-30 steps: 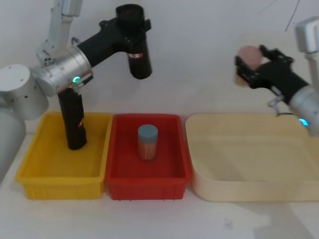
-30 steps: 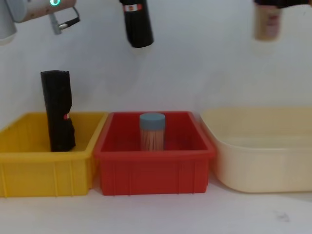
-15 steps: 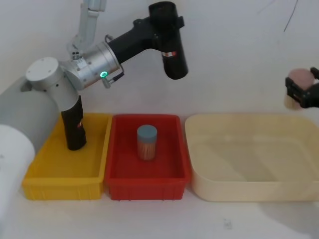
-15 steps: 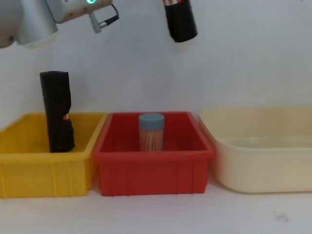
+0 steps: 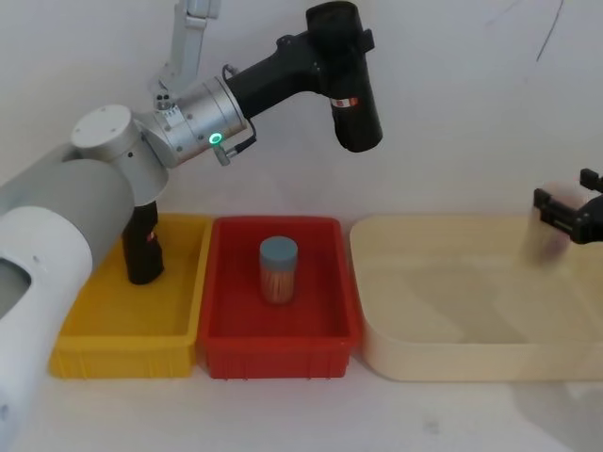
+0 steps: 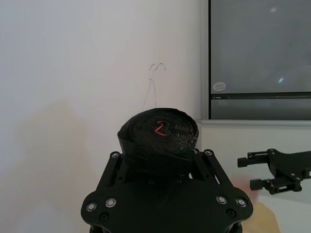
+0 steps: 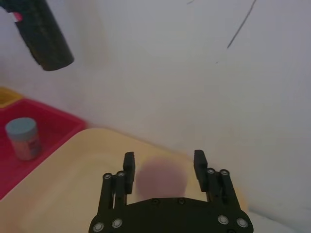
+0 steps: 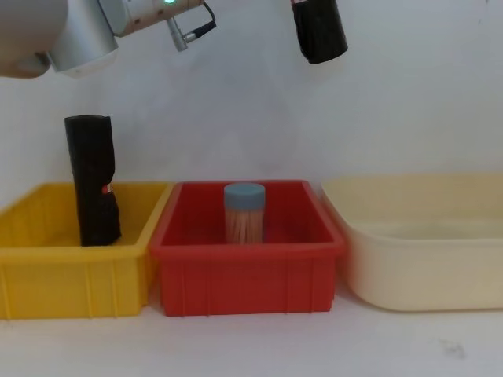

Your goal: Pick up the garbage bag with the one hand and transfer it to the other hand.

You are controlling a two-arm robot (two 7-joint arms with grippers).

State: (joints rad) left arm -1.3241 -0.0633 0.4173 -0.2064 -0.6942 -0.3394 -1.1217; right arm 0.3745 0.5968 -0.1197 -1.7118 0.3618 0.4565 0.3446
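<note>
Black bag [image 5: 356,108] hangs clamped tight in the left gripper [image 5: 330,52], high above the red bin [image 5: 280,358]; right gripper [image 7: 164,159], over the cream tub [image 5: 452,363], lets go of a blurred pinkish thing [image 7: 160,182]

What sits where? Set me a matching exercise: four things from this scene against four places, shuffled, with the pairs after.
Things
1. garbage bag
2. twin roll
3. blue-lidded jar
4. right gripper

Places
A. standing in the red bin
B. over the cream tub
C. held high in the left gripper, above the bins
D. standing in the yellow bin

Pairs: 1-C, 2-D, 3-A, 4-B
</note>
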